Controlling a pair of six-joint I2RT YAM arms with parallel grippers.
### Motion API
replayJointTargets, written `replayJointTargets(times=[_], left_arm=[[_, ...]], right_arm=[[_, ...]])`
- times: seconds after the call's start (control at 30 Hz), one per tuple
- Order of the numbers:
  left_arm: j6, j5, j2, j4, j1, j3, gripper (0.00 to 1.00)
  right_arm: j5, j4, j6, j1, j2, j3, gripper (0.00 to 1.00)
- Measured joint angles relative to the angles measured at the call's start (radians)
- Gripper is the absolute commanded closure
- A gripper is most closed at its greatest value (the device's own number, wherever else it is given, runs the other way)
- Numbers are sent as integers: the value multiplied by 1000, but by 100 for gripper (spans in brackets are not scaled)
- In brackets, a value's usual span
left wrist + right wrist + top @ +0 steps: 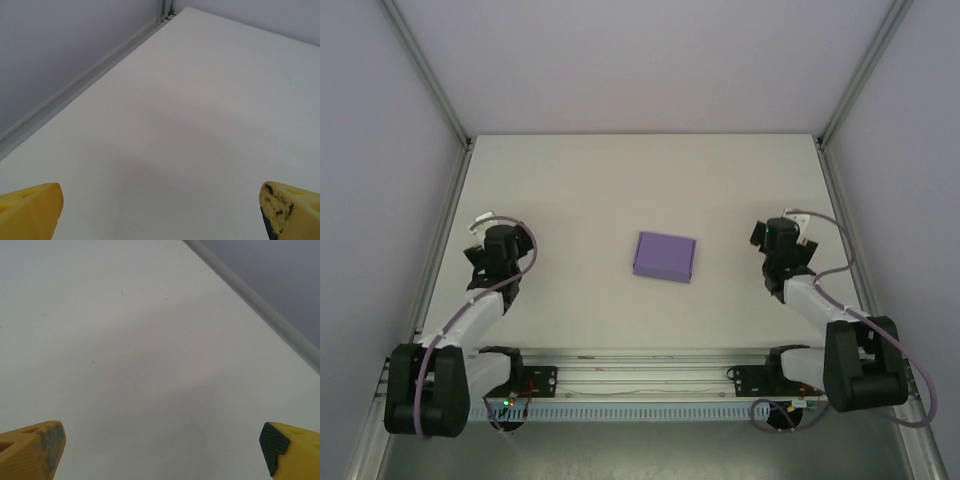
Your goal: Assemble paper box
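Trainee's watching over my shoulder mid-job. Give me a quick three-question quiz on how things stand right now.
1. Fill in: the left hand and right hand both have their jaws ____.
2. The paper box lies: A) on the table, between the hands; B) in the right hand; C) under the left hand.
3. True or false: the left hand holds the paper box.
Key: 1 open; 2 A; 3 false.

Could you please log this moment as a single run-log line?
left tool: open, empty | right tool: open, empty | paper box: flat purple rectangle between them, untouched
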Motion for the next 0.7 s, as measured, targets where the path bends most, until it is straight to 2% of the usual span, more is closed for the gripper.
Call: replayJointTargets(times=[0.1, 0.27, 0.37, 0.47, 0.53, 0.6, 0.7], left_arm=[[45, 41, 87, 148, 3, -38, 0], [92, 105, 167, 269, 3, -50, 0], [111, 131, 189, 480, 3, -121, 0], [126, 151, 335, 689, 3, -170, 0], [139, 178, 403, 690, 3, -158, 0], [151, 191, 404, 661, 2, -127, 0], [166, 208, 399, 672, -4, -82, 0]], right_arm=[[-12, 142, -31, -4, 36, -32, 0], [-68, 296, -54, -21, 93, -44, 0], [-135, 412, -62, -29, 96, -79, 0], [-186, 500, -70, -31, 124, -123, 0], [-196, 549, -71, -34, 205, -110, 0], [-212, 520, -53, -56, 284, -64, 0], [-242, 529, -29, -113, 298, -48, 0]])
